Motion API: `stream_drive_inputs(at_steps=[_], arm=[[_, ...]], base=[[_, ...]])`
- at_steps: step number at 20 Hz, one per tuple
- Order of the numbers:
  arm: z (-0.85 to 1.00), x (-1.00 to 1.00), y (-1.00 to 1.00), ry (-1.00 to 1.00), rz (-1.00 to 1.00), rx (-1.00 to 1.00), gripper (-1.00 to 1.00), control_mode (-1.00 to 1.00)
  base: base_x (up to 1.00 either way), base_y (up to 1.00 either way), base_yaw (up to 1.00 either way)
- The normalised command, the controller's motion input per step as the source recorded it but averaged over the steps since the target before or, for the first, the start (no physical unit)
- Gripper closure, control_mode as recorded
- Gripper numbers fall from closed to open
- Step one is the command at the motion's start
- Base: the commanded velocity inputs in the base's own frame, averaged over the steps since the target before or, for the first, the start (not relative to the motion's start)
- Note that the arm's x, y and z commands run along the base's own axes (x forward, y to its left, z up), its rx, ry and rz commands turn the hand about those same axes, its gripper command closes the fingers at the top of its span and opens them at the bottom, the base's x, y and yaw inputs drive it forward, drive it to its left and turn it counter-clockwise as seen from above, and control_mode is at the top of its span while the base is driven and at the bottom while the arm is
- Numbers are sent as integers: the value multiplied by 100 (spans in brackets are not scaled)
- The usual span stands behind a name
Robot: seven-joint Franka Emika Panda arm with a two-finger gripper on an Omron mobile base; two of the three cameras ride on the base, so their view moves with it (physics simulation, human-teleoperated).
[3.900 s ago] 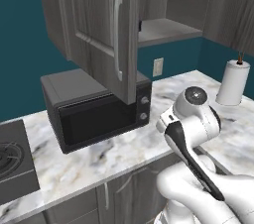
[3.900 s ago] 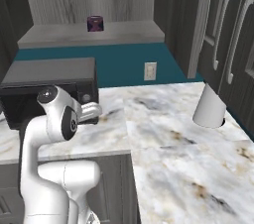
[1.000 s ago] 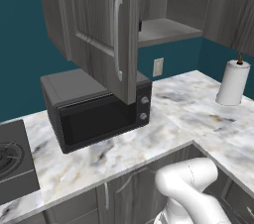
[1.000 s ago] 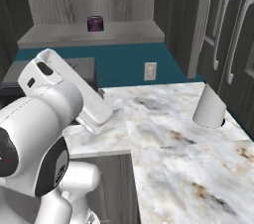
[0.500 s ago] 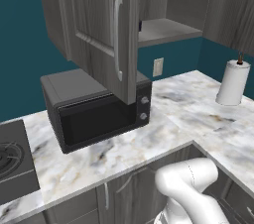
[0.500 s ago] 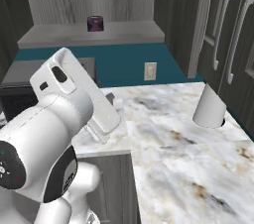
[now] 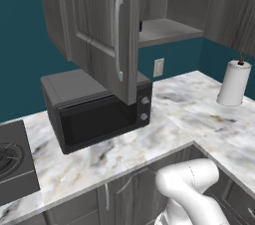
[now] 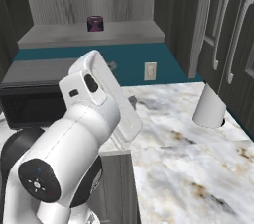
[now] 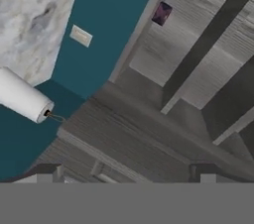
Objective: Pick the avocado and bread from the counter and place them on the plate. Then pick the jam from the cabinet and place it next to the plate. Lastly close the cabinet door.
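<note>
Left base view: the cabinet door [image 7: 107, 30] hangs swung open, its long pale bar handle [image 7: 118, 35] facing the camera, and it blocks most of the cabinet [image 7: 169, 5] opening; only a strip of the grey shelf [image 7: 162, 31] shows to its right. A black microwave [image 7: 94, 109] sits on the counter [image 7: 189, 104] directly under the door, its top just below the door's lower edge. A wall outlet [image 7: 158, 67] is on the teal wall behind, a paper towel roll [image 7: 233, 82] stands upright at the far right of the marble, and a dark stove top [image 7: 15, 164] lies at the left edge. Right base view: the white arm [image 8: 99, 104] fills the lower left and covers part of the microwave [image 8: 34, 101]. Above it the shelf is open to view, with the jam [image 8: 95, 23], a small dark purple jar, standing near its back, well apart from the arm. The paper towel roll [image 8: 209, 106] stands on the marble at right, below tall closed doors. Hand view: the scene is rolled; the jam [image 9: 161, 14] shows small at the top on the shelf, the paper towel roll [image 9: 22, 96] at left, the outlet [image 9: 81, 35] above it. The gripper [image 9: 124, 178] has its tips set wide apart at the bottom edge, nothing between them.
</note>
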Motion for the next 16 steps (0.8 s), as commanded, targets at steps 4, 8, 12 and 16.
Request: stream_drive_inputs(at_steps=[4, 8, 12, 16], arm=[[0, 0, -27, 0, -2, 19, -100, -100], [0, 0, -26, 0, -3, 17, -100, -100], [0, 6, -26, 0, -3, 15, -100, -100], [0, 22, -24, 0, -3, 14, -100, -100]], base=[[0, 0, 0], [0, 0, 0], [0, 0, 0], [0, 0, 0]])
